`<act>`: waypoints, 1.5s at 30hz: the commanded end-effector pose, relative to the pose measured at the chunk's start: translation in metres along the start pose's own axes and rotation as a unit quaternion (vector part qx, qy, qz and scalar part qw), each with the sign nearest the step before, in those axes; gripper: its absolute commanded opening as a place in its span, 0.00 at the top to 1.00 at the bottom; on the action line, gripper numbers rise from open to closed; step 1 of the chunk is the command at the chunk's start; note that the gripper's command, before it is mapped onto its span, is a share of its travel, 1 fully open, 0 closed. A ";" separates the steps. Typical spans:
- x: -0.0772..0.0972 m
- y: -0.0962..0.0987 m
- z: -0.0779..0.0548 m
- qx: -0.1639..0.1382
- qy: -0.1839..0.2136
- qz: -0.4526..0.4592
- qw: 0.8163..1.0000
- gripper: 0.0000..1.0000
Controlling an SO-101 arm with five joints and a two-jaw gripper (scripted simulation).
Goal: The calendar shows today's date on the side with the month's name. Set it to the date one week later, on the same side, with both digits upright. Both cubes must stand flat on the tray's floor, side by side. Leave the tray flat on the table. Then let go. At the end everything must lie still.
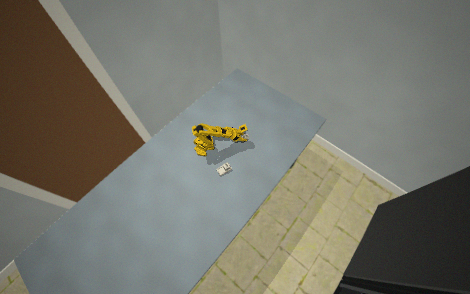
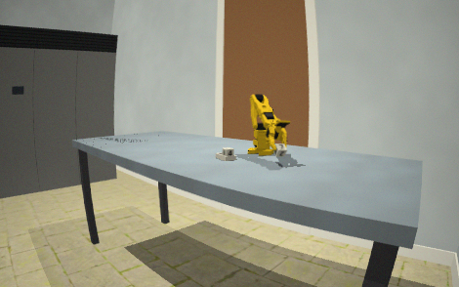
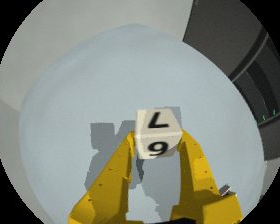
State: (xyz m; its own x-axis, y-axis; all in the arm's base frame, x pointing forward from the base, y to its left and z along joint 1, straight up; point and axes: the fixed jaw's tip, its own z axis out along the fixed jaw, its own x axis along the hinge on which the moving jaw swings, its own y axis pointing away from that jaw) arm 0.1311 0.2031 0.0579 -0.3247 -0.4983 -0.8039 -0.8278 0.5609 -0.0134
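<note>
My gripper point(image 1: 246, 135) point(image 2: 280, 143) point(image 3: 158, 136) is shut on a white cube point(image 2: 280, 149) point(image 3: 159, 121) and holds it above the table, away from the tray. In the wrist view the cube's far face shows a 7 upside down, and its near face reads as a 9 or an upside-down 6. In the exterior view the held cube looks tilted. The small white tray point(image 1: 219, 172) point(image 2: 223, 158) lies flat on the table. Another white cube point(image 1: 227, 166) point(image 2: 229, 152) stands in it, showing a 4 in the exterior view. Its other faces are too small to read.
The blue-grey table point(image 1: 154, 200) point(image 2: 346, 181) carries the arm's yellow base point(image 1: 202, 149) point(image 2: 260, 143), which stands near the tray. The arm's shadow falls on the table beside the tray. A dark cabinet point(image 1: 434, 235) point(image 2: 53, 112) stands beyond the table.
</note>
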 end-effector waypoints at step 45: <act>-0.004 -0.004 -0.006 0.006 -0.138 0.022 0.990 1.00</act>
State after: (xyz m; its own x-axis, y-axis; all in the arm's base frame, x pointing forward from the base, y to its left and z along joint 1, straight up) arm 0.1311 0.2018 0.0630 -0.2162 -0.3061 -0.9271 -0.8202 0.5720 0.0024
